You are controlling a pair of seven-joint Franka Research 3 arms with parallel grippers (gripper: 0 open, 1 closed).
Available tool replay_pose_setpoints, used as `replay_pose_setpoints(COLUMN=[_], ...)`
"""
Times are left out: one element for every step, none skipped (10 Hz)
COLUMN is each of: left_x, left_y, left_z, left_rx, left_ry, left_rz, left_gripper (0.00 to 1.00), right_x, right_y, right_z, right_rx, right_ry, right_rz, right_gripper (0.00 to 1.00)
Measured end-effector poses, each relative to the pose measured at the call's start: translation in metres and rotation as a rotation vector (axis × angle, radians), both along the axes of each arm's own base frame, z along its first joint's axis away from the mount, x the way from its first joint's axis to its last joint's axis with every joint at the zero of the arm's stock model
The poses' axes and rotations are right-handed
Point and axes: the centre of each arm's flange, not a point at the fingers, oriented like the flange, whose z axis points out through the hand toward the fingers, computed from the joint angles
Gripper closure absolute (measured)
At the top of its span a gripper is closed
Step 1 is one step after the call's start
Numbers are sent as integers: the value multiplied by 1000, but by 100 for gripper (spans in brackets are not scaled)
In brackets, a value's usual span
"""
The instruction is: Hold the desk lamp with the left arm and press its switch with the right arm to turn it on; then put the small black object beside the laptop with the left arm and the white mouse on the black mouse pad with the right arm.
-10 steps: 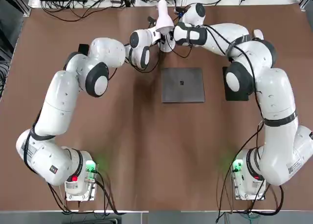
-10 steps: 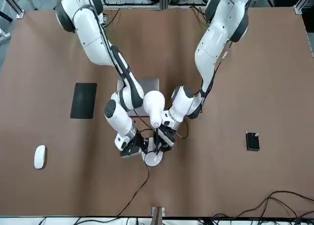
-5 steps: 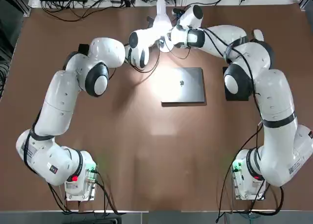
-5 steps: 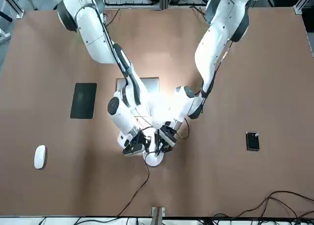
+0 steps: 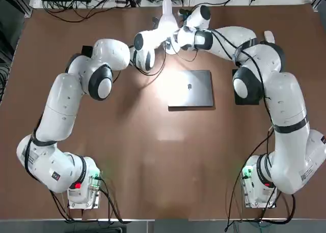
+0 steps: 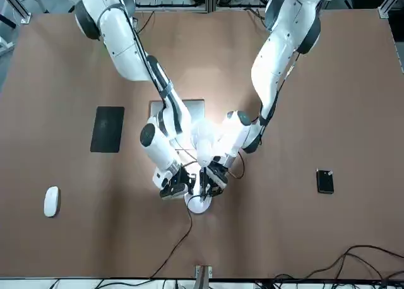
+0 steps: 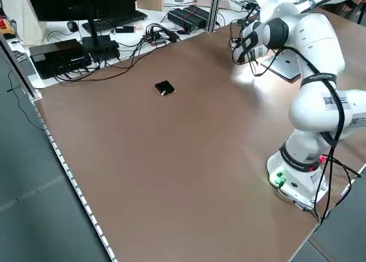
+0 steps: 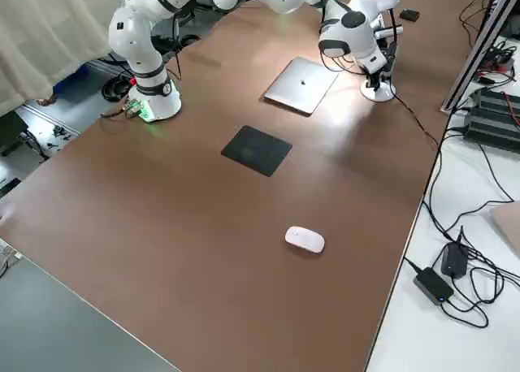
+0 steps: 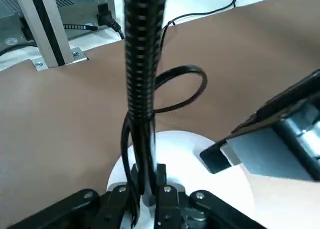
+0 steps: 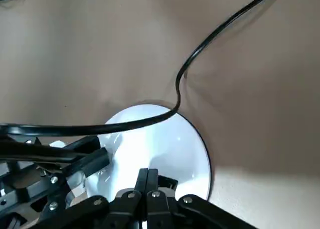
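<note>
The white desk lamp (image 6: 205,144) is lit and throws a bright patch on the grey laptop (image 5: 190,88). My left gripper (image 9: 145,191) is shut on the lamp's black gooseneck (image 9: 142,89), just above the round white base (image 10: 165,144). Over that base, on the lamp's other side, my right gripper (image 10: 147,181) is shut with nothing in it. The small black object (image 6: 325,181) lies alone, far out on my left. The white mouse (image 6: 51,201) lies far out on my right. The black mouse pad (image 6: 107,129) sits right of the laptop.
The lamp's black cable (image 10: 200,54) runs off the base toward the table's far edge (image 6: 202,277). Beyond that edge lie power bricks and cables (image 8: 443,270). Both forearms meet at the lamp, beyond the laptop's far side.
The lamp has come on: it was dark one second ago and lights the laptop now. My right gripper has shifted slightly at the base. The left gripper keeps its hold.
</note>
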Motion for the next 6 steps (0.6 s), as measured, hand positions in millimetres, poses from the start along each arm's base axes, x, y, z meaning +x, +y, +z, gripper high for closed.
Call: replay_pose_setpoints(left_x=[-1, -3, -3, -3, -3, -4], left_y=[-2, -4, -4, -4, -4, -5], left_z=[0, 0, 0, 0, 0, -1], left_rx=[-2, -2, -3, -5, -9, -22], left_ry=[2, 2, 2, 4, 8, 24], left_rz=[-2, -4, -3, 0, 3, 15], left_gripper=[85, 85, 85, 85, 84, 72], right_x=[5, 15, 27, 39, 48, 56], right_y=[-5, -17, -37, -60, -80, -102], right_z=[5, 14, 25, 31, 35, 36], right_rx=[-17, -44, -78, -113, -137, -161], right_ry=[11, 12, 7, 0, -2, -5], right_rz=[19, 37, 50, 62, 72, 86], right_gripper=[99, 99, 99, 99, 97, 83])
